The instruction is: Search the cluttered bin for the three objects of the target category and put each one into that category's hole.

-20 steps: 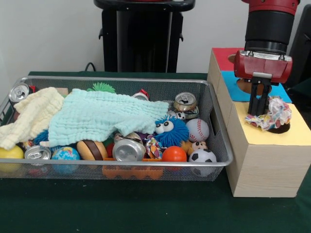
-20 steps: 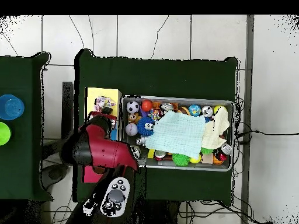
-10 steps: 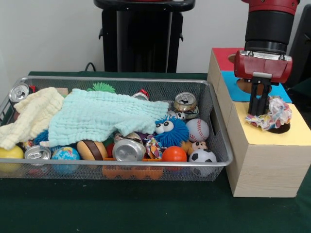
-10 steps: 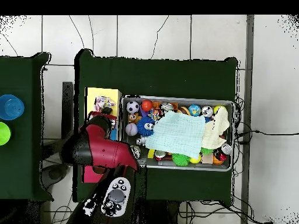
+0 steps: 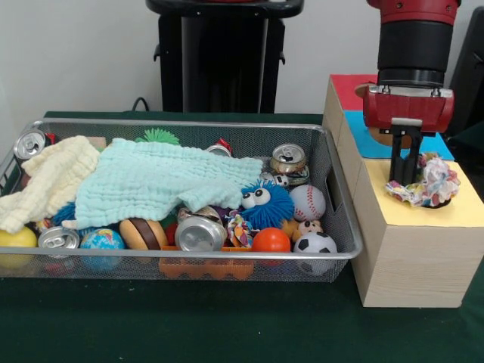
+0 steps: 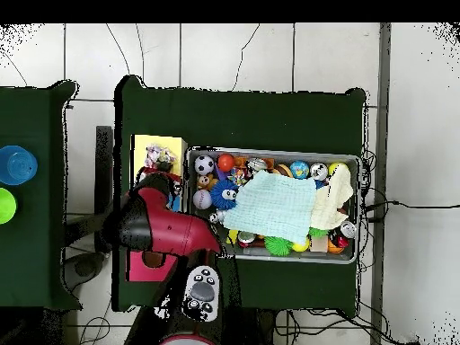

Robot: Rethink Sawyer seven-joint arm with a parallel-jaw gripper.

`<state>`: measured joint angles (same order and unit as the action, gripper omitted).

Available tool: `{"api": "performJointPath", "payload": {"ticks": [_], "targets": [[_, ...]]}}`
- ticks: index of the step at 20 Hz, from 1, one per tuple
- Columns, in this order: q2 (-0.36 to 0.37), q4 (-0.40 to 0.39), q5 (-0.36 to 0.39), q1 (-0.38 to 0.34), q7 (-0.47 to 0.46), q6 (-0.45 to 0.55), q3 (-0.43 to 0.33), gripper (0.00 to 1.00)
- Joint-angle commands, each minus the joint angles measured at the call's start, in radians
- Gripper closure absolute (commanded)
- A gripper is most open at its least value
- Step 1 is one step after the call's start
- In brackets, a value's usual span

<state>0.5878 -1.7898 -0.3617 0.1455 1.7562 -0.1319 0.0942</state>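
Tool (image 5: 405, 178) stood over box (image 5: 412, 249) yellow end, fingers close together beside scrunchie (image 5: 428, 184) at hole; grip unclear.

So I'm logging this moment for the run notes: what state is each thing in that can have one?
End effector: over the yellow section, beside the scrunchie; shut.
Scrunchie: lying on the yellow hole's rim, not dropped in.
Wooden box: upright beside the bin.
Mesh bin: full of clutter.
Green cloth: spread over the toys.
Cream cloth: draped at the bin's end.
Front can: on its side.
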Motion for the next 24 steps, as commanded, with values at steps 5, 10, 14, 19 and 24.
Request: {"api": "performJointPath", "payload": {"ticks": [5,10,14,19,24], "targets": [[-0.135,-0.122,0.036,-0.061,0.305,-0.095,-0.247,1.00],[-0.129,-0.140,0.043,-0.105,0.314,-0.113,-0.313,1.00],[-0.129,-0.136,-0.034,-0.058,0.301,-0.072,-0.273,1.00],[-0.177,-0.118,-0.064,-0.030,0.275,-0.052,-0.241,1.00],[-0.234,-0.114,0.008,-0.075,0.266,-0.125,-0.279,1.00]]}}
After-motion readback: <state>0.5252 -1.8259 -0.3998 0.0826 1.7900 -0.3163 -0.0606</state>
